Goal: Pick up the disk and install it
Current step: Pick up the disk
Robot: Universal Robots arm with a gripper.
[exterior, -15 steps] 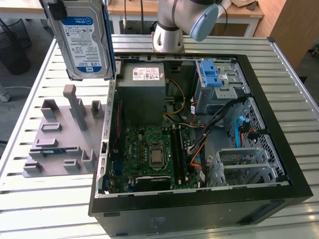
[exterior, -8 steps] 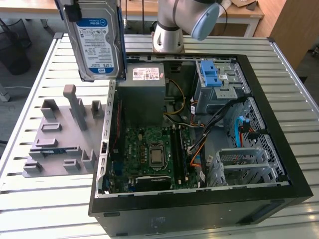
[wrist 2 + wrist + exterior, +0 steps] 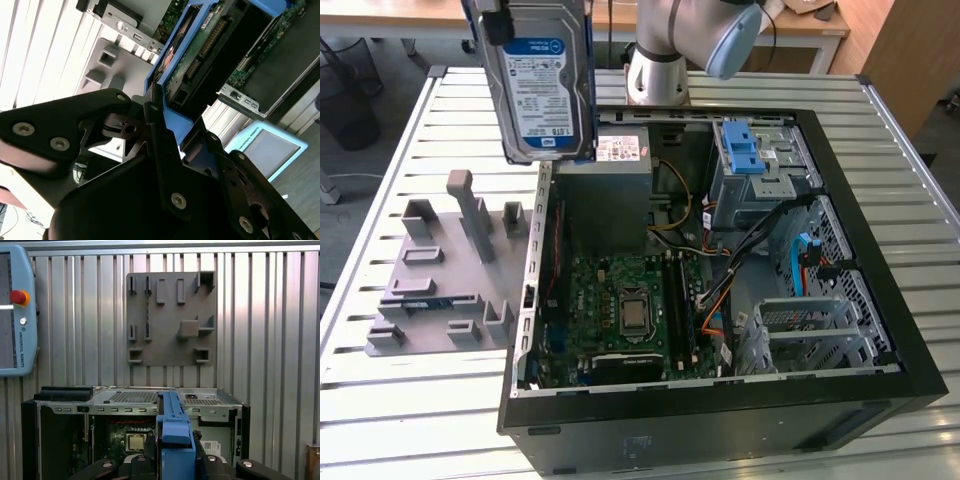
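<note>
The disk, a silver drive with a white-and-blue label in a blue plastic carrier, hangs upright high above the table, over the open computer case's corner at the exterior view's left. My gripper is shut on its blue carrier, black fingers pressed against its sides. In the second wrist view the disk's circuit board and connector edge face the camera. In the first wrist view the carrier's blue edge stands between the gripper's black links, above the case below.
Inside the case lie a motherboard, a grey power supply and a drive cage with a blue handle. A grey fixture plate lies on the slatted table beside the case. A teach pendant rests farther off.
</note>
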